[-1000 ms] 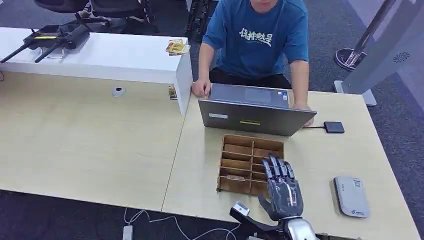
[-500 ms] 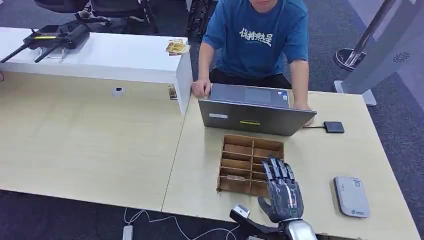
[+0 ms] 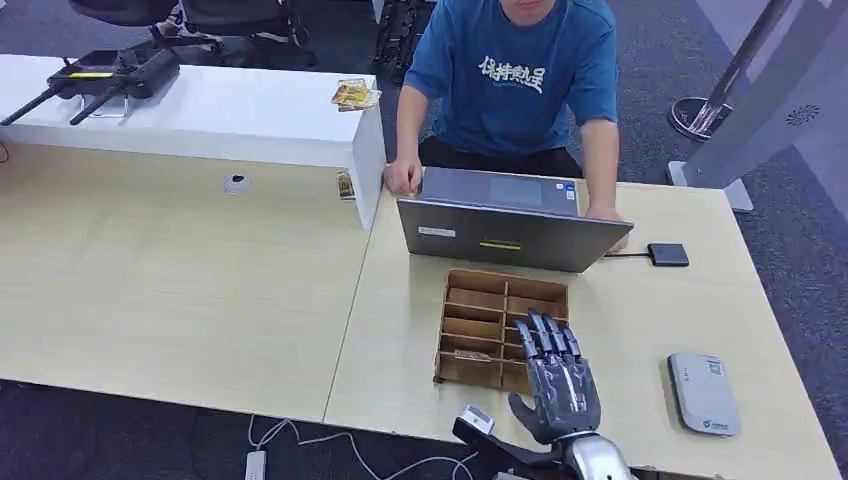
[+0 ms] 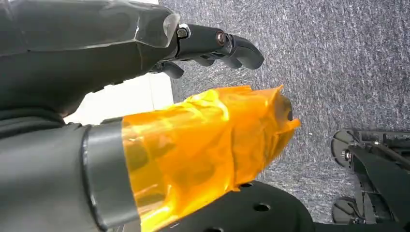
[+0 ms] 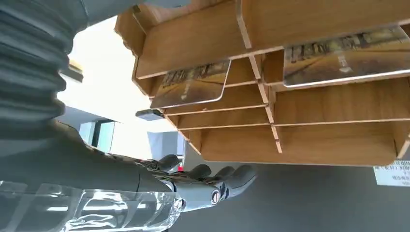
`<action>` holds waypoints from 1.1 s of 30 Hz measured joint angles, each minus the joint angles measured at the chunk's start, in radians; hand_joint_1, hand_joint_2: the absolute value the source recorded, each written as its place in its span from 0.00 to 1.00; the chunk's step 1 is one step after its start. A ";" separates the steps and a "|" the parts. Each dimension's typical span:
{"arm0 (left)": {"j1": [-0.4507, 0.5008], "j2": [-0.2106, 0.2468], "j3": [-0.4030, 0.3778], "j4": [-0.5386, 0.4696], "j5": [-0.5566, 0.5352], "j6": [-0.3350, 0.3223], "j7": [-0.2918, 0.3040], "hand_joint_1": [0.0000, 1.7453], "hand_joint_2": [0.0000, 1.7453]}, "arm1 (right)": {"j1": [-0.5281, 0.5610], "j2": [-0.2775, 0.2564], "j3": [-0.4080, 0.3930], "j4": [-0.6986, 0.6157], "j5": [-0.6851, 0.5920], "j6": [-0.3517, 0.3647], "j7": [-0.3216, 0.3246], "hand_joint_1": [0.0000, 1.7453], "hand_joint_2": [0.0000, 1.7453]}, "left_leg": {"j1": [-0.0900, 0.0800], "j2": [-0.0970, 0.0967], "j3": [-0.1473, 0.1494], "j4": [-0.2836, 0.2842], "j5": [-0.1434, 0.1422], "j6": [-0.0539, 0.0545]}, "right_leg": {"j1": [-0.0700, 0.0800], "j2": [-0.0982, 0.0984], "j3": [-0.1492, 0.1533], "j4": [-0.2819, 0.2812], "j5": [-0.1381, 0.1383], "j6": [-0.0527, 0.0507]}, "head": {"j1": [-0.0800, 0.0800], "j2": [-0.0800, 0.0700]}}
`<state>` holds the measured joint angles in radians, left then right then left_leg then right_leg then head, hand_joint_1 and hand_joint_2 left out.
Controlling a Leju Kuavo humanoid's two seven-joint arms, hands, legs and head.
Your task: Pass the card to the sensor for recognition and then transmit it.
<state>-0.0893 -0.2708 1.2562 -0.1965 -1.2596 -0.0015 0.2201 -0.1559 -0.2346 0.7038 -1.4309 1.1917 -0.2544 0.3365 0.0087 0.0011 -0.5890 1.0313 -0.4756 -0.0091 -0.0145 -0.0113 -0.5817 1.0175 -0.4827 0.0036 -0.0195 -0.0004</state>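
Right hand [image 3: 556, 380]: fingers spread, empty, edged slightly left over wooden rack [image 3: 500, 325].
Card [image 5: 192, 84]: untouched in its slot; pickup pending.

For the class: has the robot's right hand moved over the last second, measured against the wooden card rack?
Yes. The right hand has shifted slightly leftward across the wooden card rack, which has stayed put.

1. We see a pale wooden table [image 3: 180, 290], made of two tops joined along a seam.
2. A white raised counter [image 3: 230, 115] sits along the table's far left edge.
3. Grey carpet floor [image 3: 650, 60] lies beyond the far edge, with dark office chairs [image 3: 200, 15] behind the counter.
4. A slanted grey stand [image 3: 770, 90] rises past the table's far right corner.
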 joint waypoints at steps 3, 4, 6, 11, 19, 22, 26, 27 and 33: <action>0.000 0.000 0.000 0.000 0.000 0.000 0.000 0.00 0.00 | -0.001 -0.003 0.003 0.000 -0.008 0.003 0.003 0.00 1.00 | 0.000 0.000 0.000 0.000 0.000 0.000 | 0.000 0.000 0.000 0.000 0.000 0.000 | 0.000 0.000; 0.000 0.000 0.000 0.000 0.001 0.000 0.000 0.00 0.00 | -0.001 -0.004 0.005 -0.002 -0.009 0.006 0.004 0.00 1.00 | 0.000 0.000 0.000 0.000 0.000 0.000 | 0.000 0.000 0.000 0.000 0.000 0.000 | 0.000 0.000; 0.000 0.000 0.000 0.000 0.003 0.000 0.000 0.00 0.00 | -0.001 -0.008 0.008 -0.009 -0.011 0.015 0.009 0.00 1.00 | 0.000 0.000 0.000 0.000 0.000 0.000 | 0.000 0.000 0.000 0.000 0.000 0.000 | 0.000 0.000; 0.000 0.000 0.000 0.000 0.005 0.000 0.000 0.00 0.00 | -0.004 -0.025 0.019 -0.019 -0.010 0.039 0.019 0.00 1.00 | 0.000 0.000 0.000 0.000 0.000 0.000 | 0.000 0.000 0.000 0.000 0.000 0.000 | 0.000 0.000; 0.000 0.000 0.000 0.000 0.009 0.000 0.000 0.00 0.00 | -0.007 -0.044 0.027 -0.033 -0.007 0.048 0.030 0.17 1.00 | 0.000 0.000 0.000 0.000 0.000 0.000 | 0.000 0.000 0.000 0.000 0.000 0.000 | 0.000 0.000; 0.000 0.000 0.000 0.000 0.009 0.000 0.000 0.00 0.00 | -0.007 -0.050 0.028 -0.041 -0.003 0.047 0.032 0.77 1.00 | 0.000 0.000 0.000 0.000 0.000 0.000 | 0.000 0.000 0.000 0.000 0.000 0.000 | 0.000 0.000; 0.000 0.000 0.000 0.000 0.010 0.000 0.000 0.00 0.00 | -0.007 -0.053 0.030 -0.045 0.007 0.047 0.039 0.79 1.00 | 0.000 0.000 0.000 0.000 0.000 0.000 | 0.000 0.000 0.000 0.000 0.000 0.000 | 0.000 0.000; 0.000 0.000 0.000 0.000 0.010 0.001 0.000 0.00 0.00 | -0.007 -0.053 0.030 -0.045 0.008 0.047 0.039 0.79 1.00 | 0.000 0.000 0.000 0.000 0.000 0.000 | 0.000 0.000 0.000 0.000 0.000 0.000 | 0.000 0.000; 0.000 0.000 0.000 0.000 0.010 0.001 0.000 0.00 0.00 | -0.007 -0.053 0.034 -0.046 0.011 0.047 0.040 0.79 1.00 | 0.000 0.000 0.000 0.000 0.000 0.000 | 0.000 0.000 0.000 0.000 0.000 0.000 | 0.000 0.000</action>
<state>-0.0893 -0.2712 1.2562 -0.1965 -1.2493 -0.0008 0.2201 -0.1627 -0.2880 0.7382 -1.4767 1.2024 -0.2075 0.3769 0.0087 0.0011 -0.5890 1.0313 -0.4756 -0.0091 -0.0145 -0.0113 -0.5818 1.0174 -0.4827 0.0036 -0.0195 -0.0004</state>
